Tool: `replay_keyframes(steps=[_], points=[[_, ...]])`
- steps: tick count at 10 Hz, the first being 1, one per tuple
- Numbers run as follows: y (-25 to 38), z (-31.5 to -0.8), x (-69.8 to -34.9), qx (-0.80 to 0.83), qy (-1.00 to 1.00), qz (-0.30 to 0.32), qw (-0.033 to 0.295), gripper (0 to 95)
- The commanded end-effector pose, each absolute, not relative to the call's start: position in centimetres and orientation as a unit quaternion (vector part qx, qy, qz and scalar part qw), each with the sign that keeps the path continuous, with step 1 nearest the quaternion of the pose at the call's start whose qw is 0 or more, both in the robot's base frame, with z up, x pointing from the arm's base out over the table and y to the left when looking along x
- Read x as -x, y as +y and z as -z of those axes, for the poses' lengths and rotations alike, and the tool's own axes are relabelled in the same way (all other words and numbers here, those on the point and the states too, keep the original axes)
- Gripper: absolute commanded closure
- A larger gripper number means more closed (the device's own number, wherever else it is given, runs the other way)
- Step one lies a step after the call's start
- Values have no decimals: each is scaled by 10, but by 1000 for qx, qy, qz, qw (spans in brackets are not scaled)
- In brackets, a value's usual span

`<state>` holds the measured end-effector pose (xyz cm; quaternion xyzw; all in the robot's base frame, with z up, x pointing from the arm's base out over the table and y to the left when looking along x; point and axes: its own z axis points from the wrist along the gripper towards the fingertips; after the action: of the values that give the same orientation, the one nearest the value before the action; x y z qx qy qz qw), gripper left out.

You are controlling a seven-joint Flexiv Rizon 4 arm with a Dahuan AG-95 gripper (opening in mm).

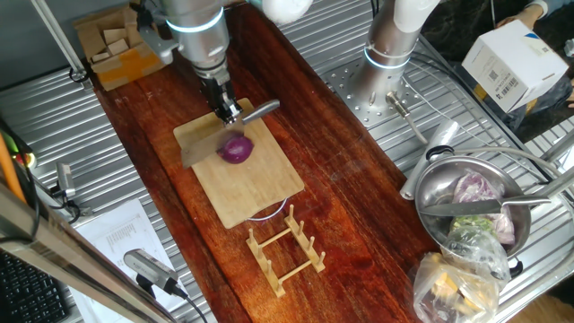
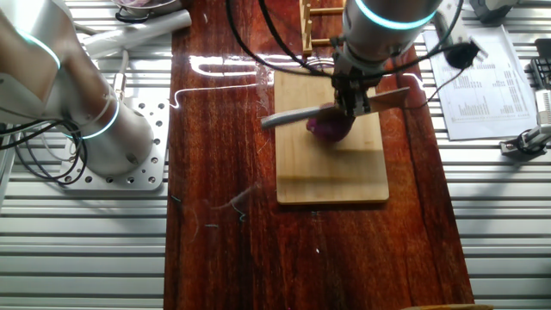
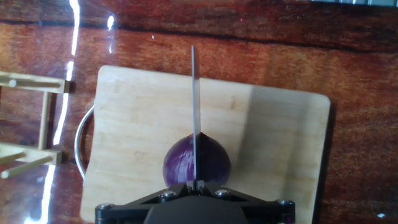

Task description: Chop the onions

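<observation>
A small glossy purple onion (image 1: 237, 149) lies on the bamboo board (image 1: 260, 193). It also shows in the other fixed view (image 2: 329, 130) and in the hand view (image 3: 211, 163). My gripper (image 1: 226, 112) is shut on a knife (image 1: 208, 144). The blade (image 3: 194, 106) runs straight out from the fingers and lies across the top middle of the onion, edge down. In the other fixed view the gripper (image 2: 353, 102) holds the knife (image 2: 293, 115) level over the onion. The fingertips meet on the blade's spine at the bottom of the hand view (image 3: 198, 185).
A wooden dish rack (image 1: 285, 249) stands just in front of the board. A metal bowl (image 1: 435, 193) with a pale purple leafy vegetable and a bag sits at the right. A box of wooden blocks (image 1: 115, 49) is at the back left. A second arm's base (image 2: 95, 129) stands nearby.
</observation>
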<state>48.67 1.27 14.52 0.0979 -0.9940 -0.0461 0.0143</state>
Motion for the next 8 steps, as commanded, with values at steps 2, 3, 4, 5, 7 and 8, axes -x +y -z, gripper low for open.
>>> replay_keyframes(steps=[2, 3, 4, 5, 7, 8], points=[[11, -130, -486, -106, -993, 49, 10, 950], [11, -134, -486, -105, -993, 49, 13, 950], [11, -137, -485, -105, -993, 50, 14, 950], [12, -144, -483, -104, -993, 50, 17, 950], [14, -158, -481, -105, -993, 51, 25, 950], [14, -158, -480, -105, -993, 51, 25, 950]])
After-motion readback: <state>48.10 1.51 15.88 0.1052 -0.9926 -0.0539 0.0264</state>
